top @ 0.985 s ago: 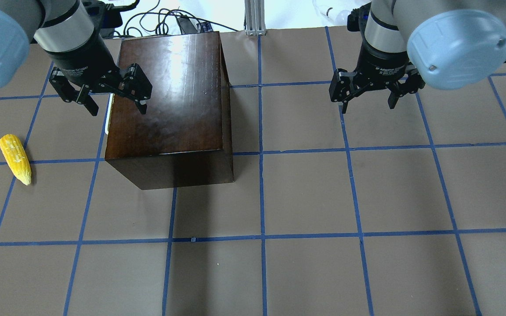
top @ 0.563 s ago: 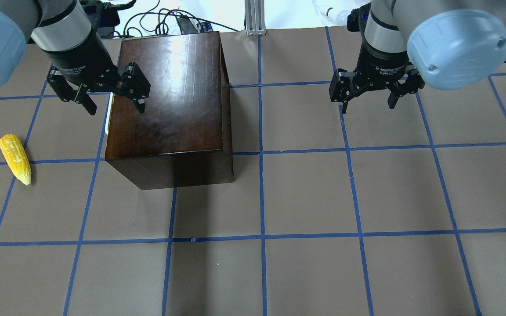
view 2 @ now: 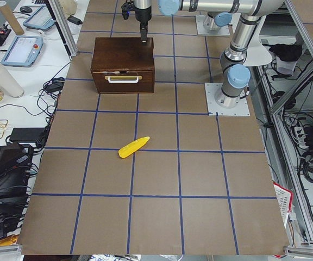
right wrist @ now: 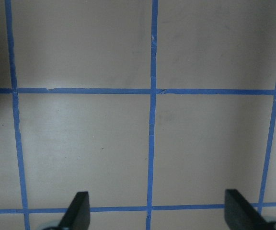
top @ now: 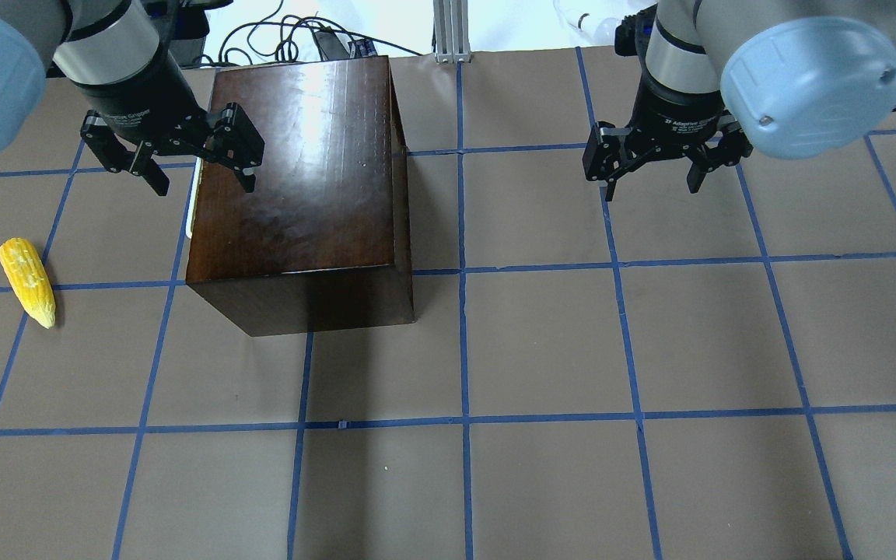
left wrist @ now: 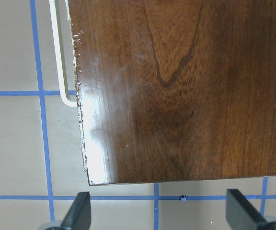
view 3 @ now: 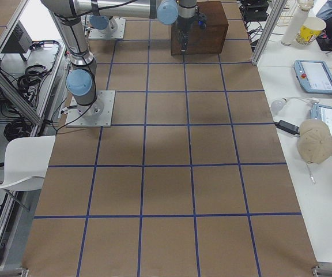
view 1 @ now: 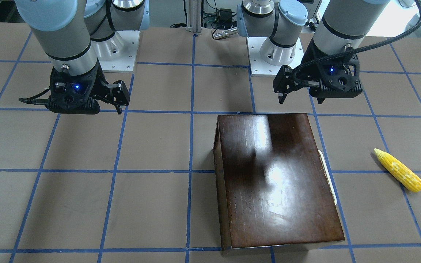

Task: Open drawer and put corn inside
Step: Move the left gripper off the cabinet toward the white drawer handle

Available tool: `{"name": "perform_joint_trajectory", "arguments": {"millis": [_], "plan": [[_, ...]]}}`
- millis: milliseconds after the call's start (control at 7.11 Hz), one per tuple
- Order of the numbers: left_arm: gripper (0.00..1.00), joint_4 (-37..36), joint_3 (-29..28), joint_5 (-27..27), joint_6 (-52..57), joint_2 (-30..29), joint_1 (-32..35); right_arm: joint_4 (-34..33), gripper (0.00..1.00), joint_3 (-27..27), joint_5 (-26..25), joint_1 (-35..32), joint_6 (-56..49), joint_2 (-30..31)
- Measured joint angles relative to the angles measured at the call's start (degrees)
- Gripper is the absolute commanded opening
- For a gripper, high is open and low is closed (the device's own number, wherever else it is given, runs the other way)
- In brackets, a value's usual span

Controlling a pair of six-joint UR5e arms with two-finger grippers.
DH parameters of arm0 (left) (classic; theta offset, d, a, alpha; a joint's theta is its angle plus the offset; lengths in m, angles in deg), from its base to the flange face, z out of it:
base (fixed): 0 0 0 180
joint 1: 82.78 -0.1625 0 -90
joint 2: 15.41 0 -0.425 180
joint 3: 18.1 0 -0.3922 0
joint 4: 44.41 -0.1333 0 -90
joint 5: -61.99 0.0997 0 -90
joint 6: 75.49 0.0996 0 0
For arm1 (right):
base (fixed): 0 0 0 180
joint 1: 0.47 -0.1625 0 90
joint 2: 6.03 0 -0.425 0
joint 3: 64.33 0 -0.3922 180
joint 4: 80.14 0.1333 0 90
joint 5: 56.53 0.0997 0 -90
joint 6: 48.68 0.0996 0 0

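The glossy dark-brown box [top: 300,179] stands left of the table's middle. Its drawer [view 2: 123,78] is shut, and the front panel faces the robot's left. The whitish handle [top: 191,204] shows along the box's left edge, and also in the left wrist view [left wrist: 56,48]. The yellow corn [top: 26,281] lies on the table to the left of the box, apart from it. My left gripper [top: 204,183] is open and empty, hovering high over the box's near edge, toward its left end. My right gripper [top: 650,187] is open and empty over bare table at the far right.
Cables [top: 292,35] and an aluminium post [top: 452,31] sit beyond the table's far edge. The brown table mat [top: 541,350] carries a grid of blue tape. A side desk with tablets [view 2: 20,49] stands past the table's far edge.
My left gripper has shifted slightly toward the far edge of the table, still open. The right arm, box and corn have not moved.
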Motion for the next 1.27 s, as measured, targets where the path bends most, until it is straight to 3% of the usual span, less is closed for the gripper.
{"name": "perform_joint_trajectory", "arguments": {"millis": [563,1267], "plan": [[1.00,-3.02,0.06,-0.30,0.29,-0.77,-1.99,-0.04,1.00,0.00,0.00,0.00,0.00,0.01],[1.00,-9.16,-0.17,-4.65,17.60,-6.81,-19.47,-0.03,1.00,0.00,-0.07,0.00,0.00,0.05]]}}
